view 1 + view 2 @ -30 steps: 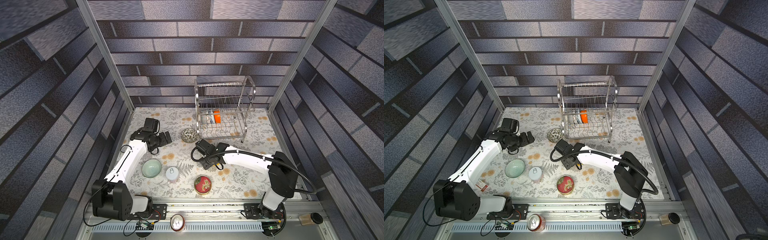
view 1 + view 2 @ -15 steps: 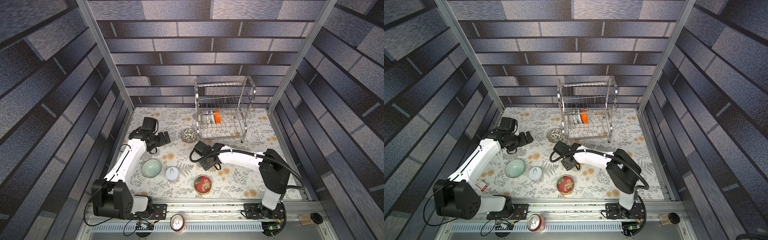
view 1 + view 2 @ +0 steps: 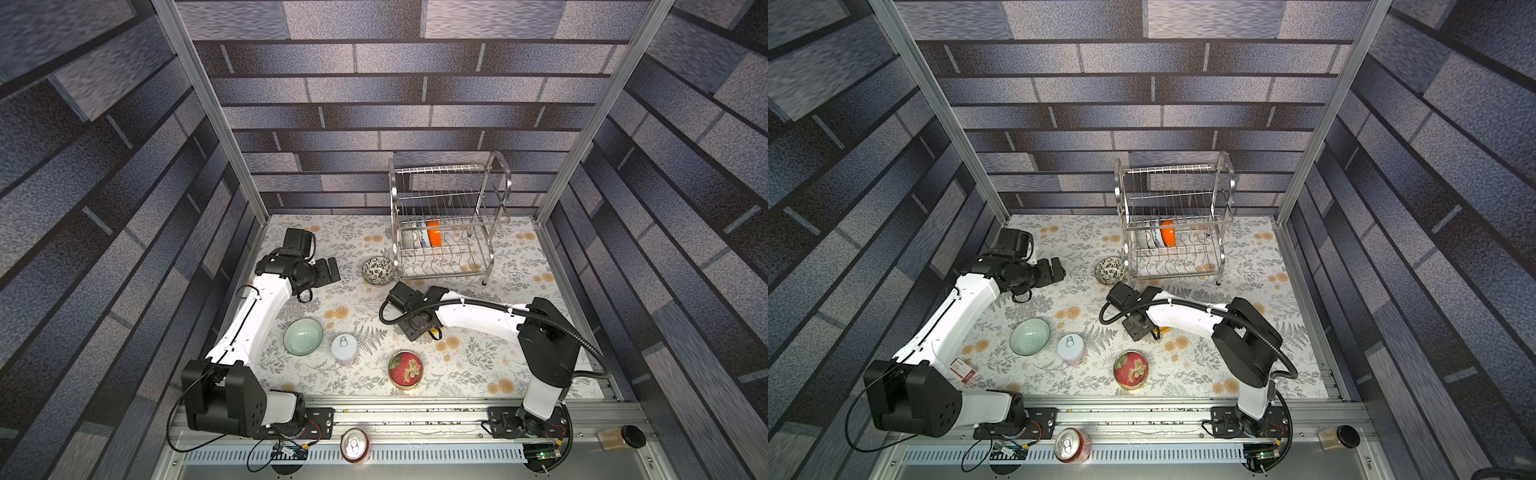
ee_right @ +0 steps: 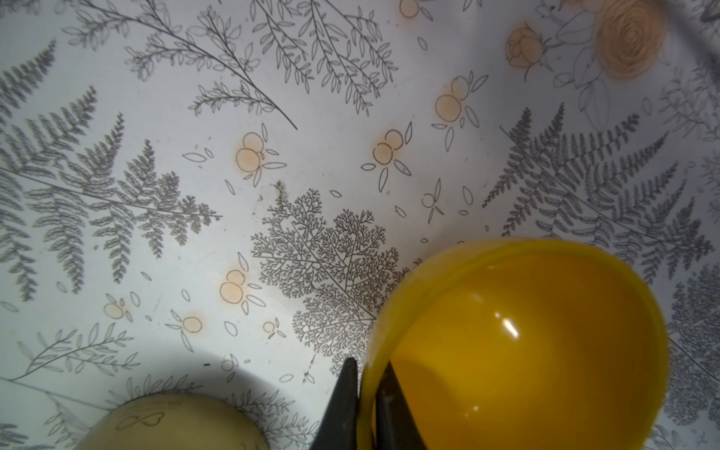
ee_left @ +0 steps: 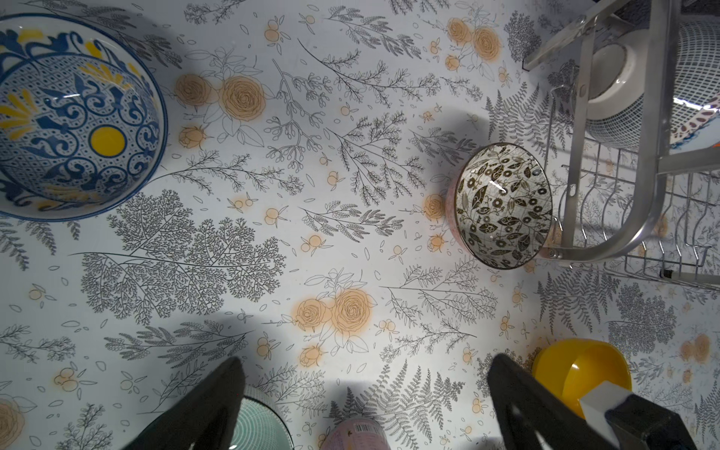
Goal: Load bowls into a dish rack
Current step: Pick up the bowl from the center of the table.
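glossy round yellow bowl (image 4: pixel 526 343), shiny wire dish rack (image 3: pixel 449 195)

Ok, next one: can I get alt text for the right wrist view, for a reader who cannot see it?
The black fingers of the right gripper pinch the rim of a plain yellow bowl, one outside the wall and one inside. Beneath lies a white table cover printed with grey ferns and peach flowers; a pale round container is cut off at the picture's edge.

Floral bowl (image 3: pixel 377 271) hard beside rack (image 3: pixel 457 253) frame
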Controlling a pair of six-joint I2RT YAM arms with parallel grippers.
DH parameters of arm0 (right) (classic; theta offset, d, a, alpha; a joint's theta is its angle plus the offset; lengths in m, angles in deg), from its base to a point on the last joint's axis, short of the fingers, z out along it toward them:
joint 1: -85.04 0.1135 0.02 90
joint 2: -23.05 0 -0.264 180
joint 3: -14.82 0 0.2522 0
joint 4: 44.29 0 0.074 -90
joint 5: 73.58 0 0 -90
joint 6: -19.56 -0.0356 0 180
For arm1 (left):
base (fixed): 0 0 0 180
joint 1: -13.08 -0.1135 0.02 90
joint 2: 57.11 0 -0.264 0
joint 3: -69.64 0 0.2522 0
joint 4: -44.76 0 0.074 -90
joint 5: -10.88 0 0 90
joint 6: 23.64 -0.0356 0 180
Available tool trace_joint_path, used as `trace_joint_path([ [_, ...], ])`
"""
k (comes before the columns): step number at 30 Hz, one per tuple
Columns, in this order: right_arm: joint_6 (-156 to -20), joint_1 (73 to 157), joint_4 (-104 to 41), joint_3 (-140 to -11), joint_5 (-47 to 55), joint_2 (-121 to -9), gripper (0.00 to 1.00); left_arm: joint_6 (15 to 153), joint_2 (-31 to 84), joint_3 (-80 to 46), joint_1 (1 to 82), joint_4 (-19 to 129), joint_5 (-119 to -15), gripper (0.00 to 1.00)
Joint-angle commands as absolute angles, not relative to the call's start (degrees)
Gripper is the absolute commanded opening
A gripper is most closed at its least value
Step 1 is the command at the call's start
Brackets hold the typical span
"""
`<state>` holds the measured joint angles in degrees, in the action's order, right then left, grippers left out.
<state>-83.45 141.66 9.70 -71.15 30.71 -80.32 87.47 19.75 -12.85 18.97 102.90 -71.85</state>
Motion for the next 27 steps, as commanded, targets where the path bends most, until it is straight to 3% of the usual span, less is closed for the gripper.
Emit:
trace_joint_path([
  [1,-84.2,142.0,9.6,-71.5,32.4,-76.5,0.11,85.3,17.6,-13.9,18.6,102.7,-73.1,1.00],
  [17,-87.5,140.3,-7.2,-60.7,37.2,-58.7,0.10,78.5,13.8,-6.0,21.6,91.0,-66.6,1.00],
  [27,-99.7,131.1,-34.0,-45.6,28.2,-45.6,0.08,74.1,12.6,1.6,25.7,82.4,-62.3,1.00],
])
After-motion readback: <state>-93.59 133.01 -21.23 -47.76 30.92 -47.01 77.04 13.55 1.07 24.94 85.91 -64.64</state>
